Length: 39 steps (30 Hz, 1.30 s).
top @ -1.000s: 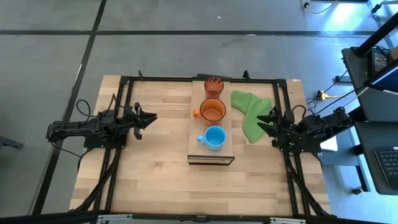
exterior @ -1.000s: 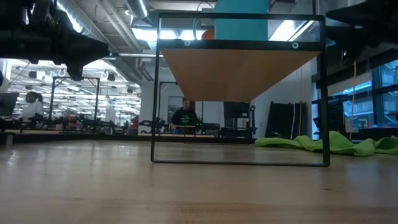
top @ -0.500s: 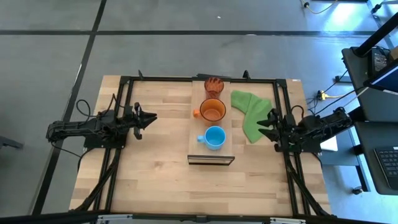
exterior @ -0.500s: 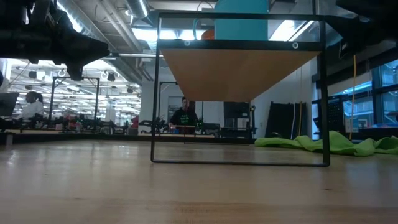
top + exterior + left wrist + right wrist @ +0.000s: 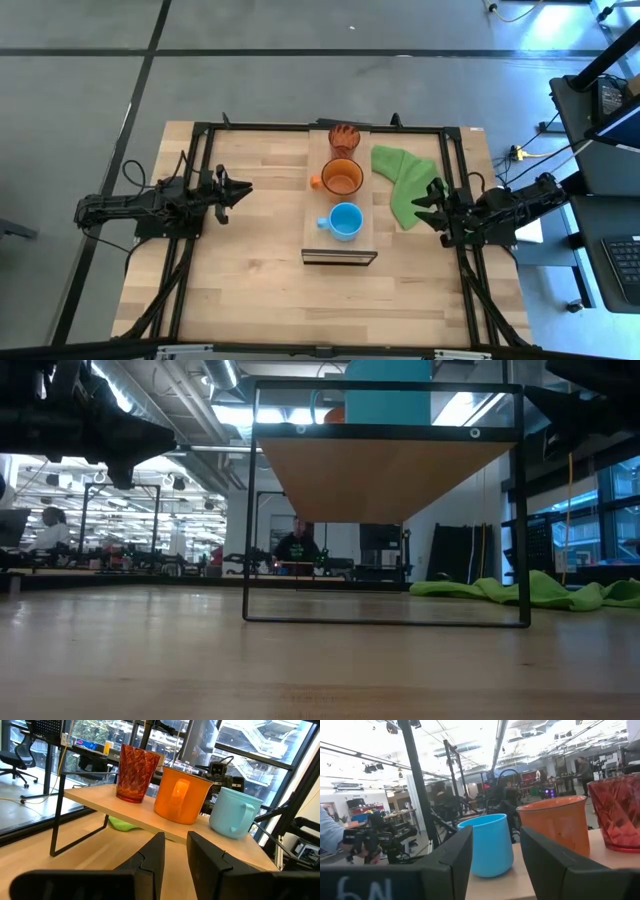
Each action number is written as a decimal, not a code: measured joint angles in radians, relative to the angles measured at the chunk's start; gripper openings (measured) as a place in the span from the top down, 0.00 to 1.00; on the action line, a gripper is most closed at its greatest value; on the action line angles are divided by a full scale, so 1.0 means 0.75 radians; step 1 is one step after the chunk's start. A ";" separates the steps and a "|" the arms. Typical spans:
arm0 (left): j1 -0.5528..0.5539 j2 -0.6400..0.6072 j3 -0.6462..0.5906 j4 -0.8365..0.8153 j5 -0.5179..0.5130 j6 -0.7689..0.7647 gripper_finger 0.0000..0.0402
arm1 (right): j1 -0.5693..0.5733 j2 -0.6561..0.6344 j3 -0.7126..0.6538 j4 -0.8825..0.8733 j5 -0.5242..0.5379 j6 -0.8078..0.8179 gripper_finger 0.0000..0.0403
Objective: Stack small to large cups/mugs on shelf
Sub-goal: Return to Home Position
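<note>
Three vessels stand in a row on the light-wood shelf [image 5: 312, 232] at the table's middle: the reddish-brown ribbed cup [image 5: 344, 137] farthest, the orange mug [image 5: 342, 178] in the middle, the light blue mug [image 5: 346, 221] nearest. Each rests upright on its base. My left gripper [image 5: 245, 188] hovers left of the shelf, open and empty, facing the cups [image 5: 135, 772]. My right gripper [image 5: 416, 206] hovers right of the shelf over the green cloth's edge, open and empty, facing the blue mug [image 5: 487, 845].
A crumpled green cloth [image 5: 402, 180] lies on the table right of the shelf, under my right gripper. The shelf stands on black wire legs [image 5: 248, 510] with open space beneath it. A black frame [image 5: 300, 127] runs round the table. People show in the room behind.
My right gripper has edged a little toward the table's near side. The cups and my left arm have kept still.
</note>
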 joint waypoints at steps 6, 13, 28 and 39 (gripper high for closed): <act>0.000 0.000 0.000 0.000 0.000 0.000 0.81 | 0.000 0.000 0.000 0.006 0.002 0.002 0.59; 0.000 0.000 0.000 0.000 0.000 0.000 0.81 | 0.000 0.000 0.001 -0.012 0.036 0.063 0.59; 0.000 0.000 0.000 0.000 0.000 0.001 0.81 | 0.000 0.075 0.004 -0.335 -0.096 -0.036 0.59; 0.001 0.000 0.000 0.000 0.000 0.001 0.81 | 0.000 0.081 0.004 -0.334 -0.102 -0.036 0.59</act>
